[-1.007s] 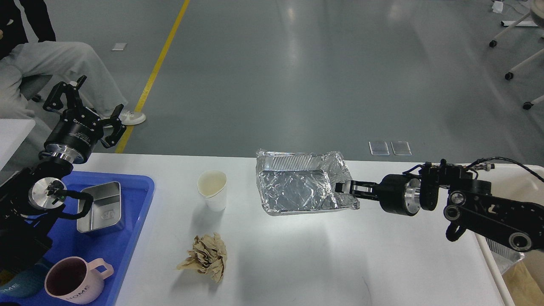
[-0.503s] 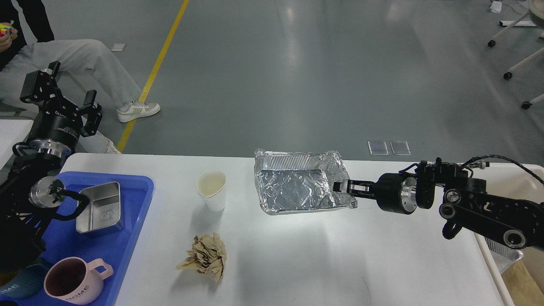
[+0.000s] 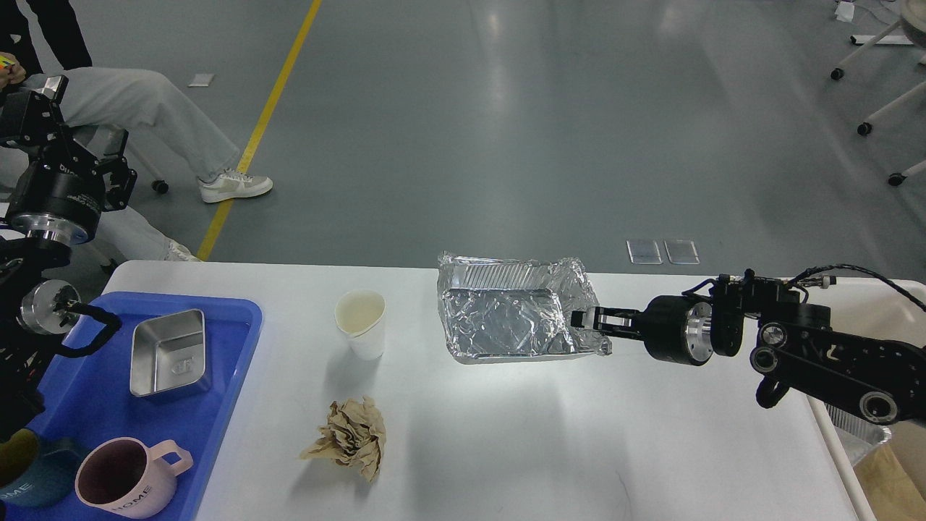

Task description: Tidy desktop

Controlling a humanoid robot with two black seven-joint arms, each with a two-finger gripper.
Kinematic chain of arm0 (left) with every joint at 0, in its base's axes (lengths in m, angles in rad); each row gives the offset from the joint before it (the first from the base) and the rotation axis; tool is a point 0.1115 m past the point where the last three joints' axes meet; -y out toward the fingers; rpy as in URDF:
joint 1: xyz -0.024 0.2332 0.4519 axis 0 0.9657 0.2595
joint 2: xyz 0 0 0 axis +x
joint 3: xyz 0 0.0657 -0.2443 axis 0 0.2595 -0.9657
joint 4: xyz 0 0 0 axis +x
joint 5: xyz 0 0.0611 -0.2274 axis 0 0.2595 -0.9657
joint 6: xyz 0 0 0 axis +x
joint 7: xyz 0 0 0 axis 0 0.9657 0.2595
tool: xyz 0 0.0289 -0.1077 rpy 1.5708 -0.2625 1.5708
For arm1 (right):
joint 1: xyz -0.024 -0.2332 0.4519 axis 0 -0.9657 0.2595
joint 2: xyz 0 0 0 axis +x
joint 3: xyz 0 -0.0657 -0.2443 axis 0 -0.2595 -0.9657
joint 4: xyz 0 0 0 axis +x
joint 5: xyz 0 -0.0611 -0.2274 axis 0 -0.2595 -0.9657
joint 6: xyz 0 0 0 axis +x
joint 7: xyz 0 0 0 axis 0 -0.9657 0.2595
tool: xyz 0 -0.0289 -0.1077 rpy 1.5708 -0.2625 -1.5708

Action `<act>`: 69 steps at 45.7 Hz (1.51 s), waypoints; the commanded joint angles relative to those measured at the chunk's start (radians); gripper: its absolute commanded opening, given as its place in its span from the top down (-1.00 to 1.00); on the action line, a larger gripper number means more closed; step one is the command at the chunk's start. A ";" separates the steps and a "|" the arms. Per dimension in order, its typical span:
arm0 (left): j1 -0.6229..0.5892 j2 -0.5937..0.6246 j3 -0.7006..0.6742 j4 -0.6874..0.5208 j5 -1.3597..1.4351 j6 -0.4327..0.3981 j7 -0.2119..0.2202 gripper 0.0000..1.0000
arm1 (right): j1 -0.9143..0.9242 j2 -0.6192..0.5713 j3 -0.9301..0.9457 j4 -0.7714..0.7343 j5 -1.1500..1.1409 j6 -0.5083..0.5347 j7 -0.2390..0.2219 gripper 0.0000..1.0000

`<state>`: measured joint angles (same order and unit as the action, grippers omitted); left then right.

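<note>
Nearest the robot, at the left corner of the blue tray [image 3: 239,376], a pink mug [image 3: 119,483] marked HOME stands upright, with a dark blue cup [image 3: 29,474] just beside it at the picture's edge. A little further along the tray sits a square metal tin [image 3: 170,353], open side up. To the right of the tray, on the bare white worktop [image 3: 506,449] that fills most of the lower view, lies a crumpled wad of brown paper [image 3: 351,436]. Beyond it stands a white paper cup [image 3: 361,322], upright and apart from everything else.

Held up above the middle of the worktop is a crinkled foil tray [image 3: 506,318]. The right tool [image 3: 592,320] comes in from the right and is clenched on the tray's crumpled right edge. At the worktop's right end a cream-white bin [image 3: 901,304] shows behind that arm.

The left tool [image 3: 61,119] is raised off the far left corner, over the floor, its fingers spread and holding nothing. Behind it a seated person [image 3: 123,108] in grey trousers is partly in view, beside a yellow floor line [image 3: 260,130].
</note>
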<state>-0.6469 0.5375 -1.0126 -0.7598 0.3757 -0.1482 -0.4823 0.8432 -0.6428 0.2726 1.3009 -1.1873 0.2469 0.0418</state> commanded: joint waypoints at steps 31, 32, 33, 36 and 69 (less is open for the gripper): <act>-0.142 0.527 0.552 -0.579 0.348 -0.004 0.476 -0.83 | -0.027 0.006 -0.024 -0.002 -0.025 -0.001 0.000 1.00; -0.143 0.553 0.554 -0.602 0.389 -0.010 0.473 -0.84 | -0.027 0.008 -0.024 -0.002 -0.025 -0.001 0.000 1.00; -0.145 0.576 0.554 -0.621 0.429 -0.019 0.473 -0.84 | -0.027 0.008 -0.024 -0.003 -0.025 -0.001 0.000 1.00; -0.146 0.637 0.554 -0.659 0.543 -0.079 0.476 -0.85 | -0.027 0.011 -0.024 -0.003 -0.026 -0.003 0.000 1.00; -0.189 0.684 0.568 -0.693 0.792 -0.197 0.514 -0.81 | -0.036 0.012 -0.023 -0.015 -0.026 -0.009 0.000 1.00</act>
<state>-0.8449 1.3649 -0.4653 -1.4868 1.1143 -0.3983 0.0055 0.8143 -0.6305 0.2501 1.2870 -1.2134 0.2380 0.0414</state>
